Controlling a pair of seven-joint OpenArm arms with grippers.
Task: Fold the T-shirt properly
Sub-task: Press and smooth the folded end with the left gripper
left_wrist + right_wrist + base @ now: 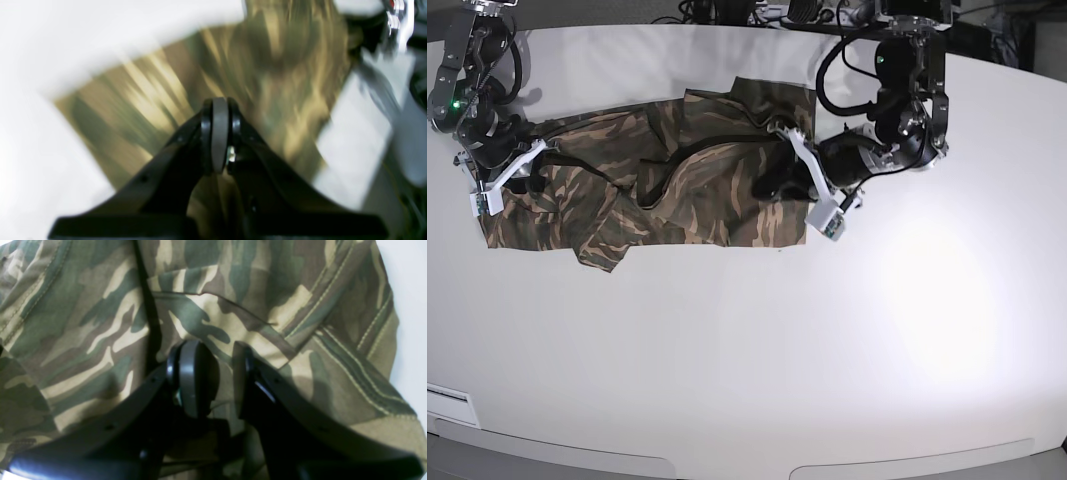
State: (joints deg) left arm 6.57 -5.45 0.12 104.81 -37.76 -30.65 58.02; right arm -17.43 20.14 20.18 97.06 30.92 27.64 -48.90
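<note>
The camouflage T-shirt point(687, 190) lies spread and rumpled across the far half of the white table, with folds in its middle. My left gripper point(789, 150) is over the shirt's right end. In the blurred left wrist view it point(218, 103) is shut, pads pressed together well above the cloth point(267, 66), and no cloth shows between them. My right gripper point(527, 165) is at the shirt's left end. In the right wrist view it point(215, 373) is open a little, low over a stitched hem area of the shirt point(100, 323), with cloth showing in the gap.
The white table point(827, 350) stretches wide in front of and to the right of the shirt. Cables and dark equipment point(757, 12) sit along the far edge. A robot mount point(397, 20) shows at the top right of the left wrist view.
</note>
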